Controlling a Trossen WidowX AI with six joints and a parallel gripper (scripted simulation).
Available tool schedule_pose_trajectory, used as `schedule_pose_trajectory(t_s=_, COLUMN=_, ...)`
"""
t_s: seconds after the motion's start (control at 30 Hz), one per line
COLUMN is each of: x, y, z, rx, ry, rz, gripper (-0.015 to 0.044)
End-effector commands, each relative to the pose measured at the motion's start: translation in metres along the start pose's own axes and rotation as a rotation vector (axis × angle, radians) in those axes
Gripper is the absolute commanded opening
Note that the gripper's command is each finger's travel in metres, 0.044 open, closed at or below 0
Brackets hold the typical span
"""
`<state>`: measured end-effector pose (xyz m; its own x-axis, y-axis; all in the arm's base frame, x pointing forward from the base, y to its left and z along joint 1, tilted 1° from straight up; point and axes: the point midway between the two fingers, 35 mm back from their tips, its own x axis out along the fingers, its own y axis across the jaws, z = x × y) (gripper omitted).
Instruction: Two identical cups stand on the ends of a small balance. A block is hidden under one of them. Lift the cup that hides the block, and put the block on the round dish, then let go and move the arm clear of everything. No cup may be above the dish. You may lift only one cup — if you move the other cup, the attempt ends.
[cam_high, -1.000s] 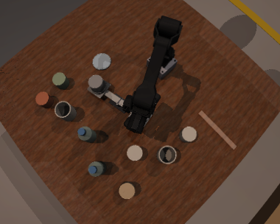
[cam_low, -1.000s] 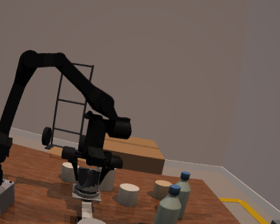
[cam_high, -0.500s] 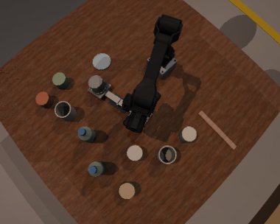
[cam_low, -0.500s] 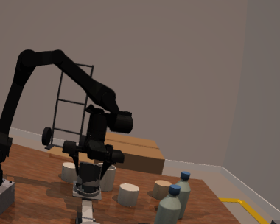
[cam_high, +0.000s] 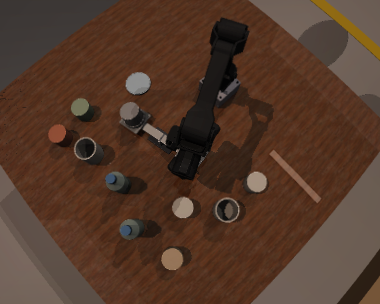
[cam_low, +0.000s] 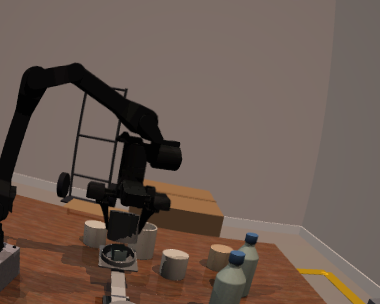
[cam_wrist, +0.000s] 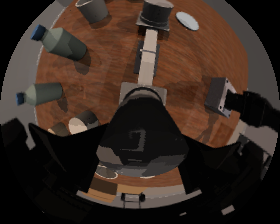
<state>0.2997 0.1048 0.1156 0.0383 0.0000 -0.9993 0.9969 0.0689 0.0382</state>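
Top view: you see the arm over the near end of the balance (cam_high: 152, 132). The other cup (cam_high: 130, 114) stands on the far end pad, and the round dish (cam_high: 138, 83) lies just beyond it.

Exterior view: the gripper (cam_low: 123, 223) is clamped on a dark cup (cam_low: 123, 226), held clear above the balance pad (cam_low: 118, 256).

Wrist view: the held cup (cam_wrist: 144, 137) fills the centre and hides whatever lies below it. You cannot see the block in any view.
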Motion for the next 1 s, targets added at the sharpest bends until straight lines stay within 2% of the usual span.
schedule_pose_trajectory(t_s=0.0, x=-0.008, y=0.0, z=-0.001, rx=0.003, ry=0.005, rz=0.008, gripper=0.0)
schedule_pose_trajectory(t_s=0.87, x=-0.04, y=-0.005, z=0.001, rx=0.003, ry=0.005, rz=0.008, gripper=0.0)
schedule_pose_trajectory(t_s=0.97, x=-0.035, y=-0.005, z=0.002, rx=0.0, ry=0.0, rz=0.0, gripper=0.0)
